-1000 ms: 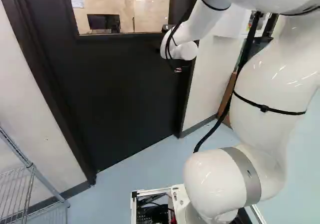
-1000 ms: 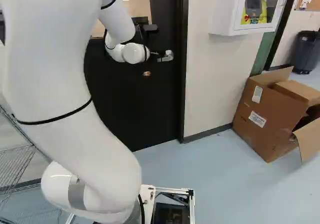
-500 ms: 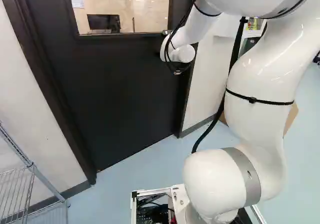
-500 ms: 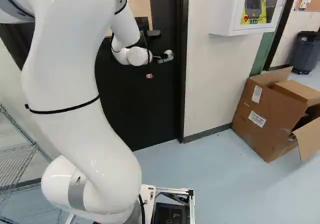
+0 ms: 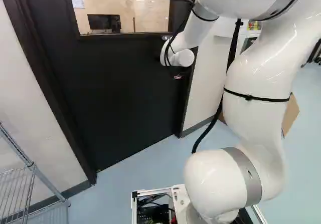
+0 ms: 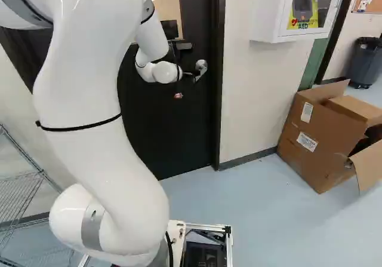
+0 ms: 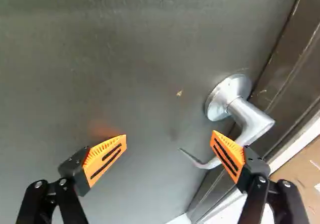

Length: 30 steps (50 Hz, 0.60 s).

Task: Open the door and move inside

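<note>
In the right base view my gripper (image 6: 188,74) is up at the door handle (image 6: 202,66), whose lever slants downward. The wrist view shows my gripper (image 7: 169,140) wide open, one orange finger (image 7: 227,155) overlapping the lever of the silver handle (image 7: 254,120) and seemingly resting against it. The other finger (image 7: 105,159) stands off over bare door. Part of the lever is hidden behind the nearer finger, its thin tip showing between the two. The dark door (image 5: 115,93) with its window stands closed in its frame.
A wire shelf (image 5: 30,184) stands left of the door. Right of it are a white wall, an AED cabinet (image 6: 298,10), an open cardboard box (image 6: 325,138) and a dark bin (image 6: 364,63). The door frame (image 7: 285,83) runs close beside the handle.
The arm has shifted against its lowest joint, and its wrist end has dropped slightly at the door. The lever has turned from about level to slanting down. The base and door have not moved.
</note>
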Tool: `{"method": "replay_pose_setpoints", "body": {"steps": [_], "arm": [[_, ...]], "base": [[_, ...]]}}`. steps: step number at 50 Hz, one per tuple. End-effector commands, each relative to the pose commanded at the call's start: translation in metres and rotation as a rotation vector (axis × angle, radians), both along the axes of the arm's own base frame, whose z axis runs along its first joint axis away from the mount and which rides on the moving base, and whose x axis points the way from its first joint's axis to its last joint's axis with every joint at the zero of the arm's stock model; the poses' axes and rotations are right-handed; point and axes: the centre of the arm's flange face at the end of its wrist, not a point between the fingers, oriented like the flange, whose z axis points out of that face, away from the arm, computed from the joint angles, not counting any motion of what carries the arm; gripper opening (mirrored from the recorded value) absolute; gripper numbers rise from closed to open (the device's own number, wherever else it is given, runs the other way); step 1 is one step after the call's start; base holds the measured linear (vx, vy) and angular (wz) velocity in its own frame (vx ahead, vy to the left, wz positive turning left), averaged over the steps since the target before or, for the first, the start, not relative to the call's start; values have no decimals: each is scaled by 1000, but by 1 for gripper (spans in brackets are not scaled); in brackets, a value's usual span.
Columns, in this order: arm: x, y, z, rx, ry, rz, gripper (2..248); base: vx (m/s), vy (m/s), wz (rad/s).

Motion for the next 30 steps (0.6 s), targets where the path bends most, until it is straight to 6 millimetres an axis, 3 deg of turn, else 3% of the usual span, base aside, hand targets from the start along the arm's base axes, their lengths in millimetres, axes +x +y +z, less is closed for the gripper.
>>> {"method": "replay_pose_setpoints", "body": {"steps": [30], "arm": [[4,0,-34,0,61,0,247]], "base": [[0,0,0]]}}
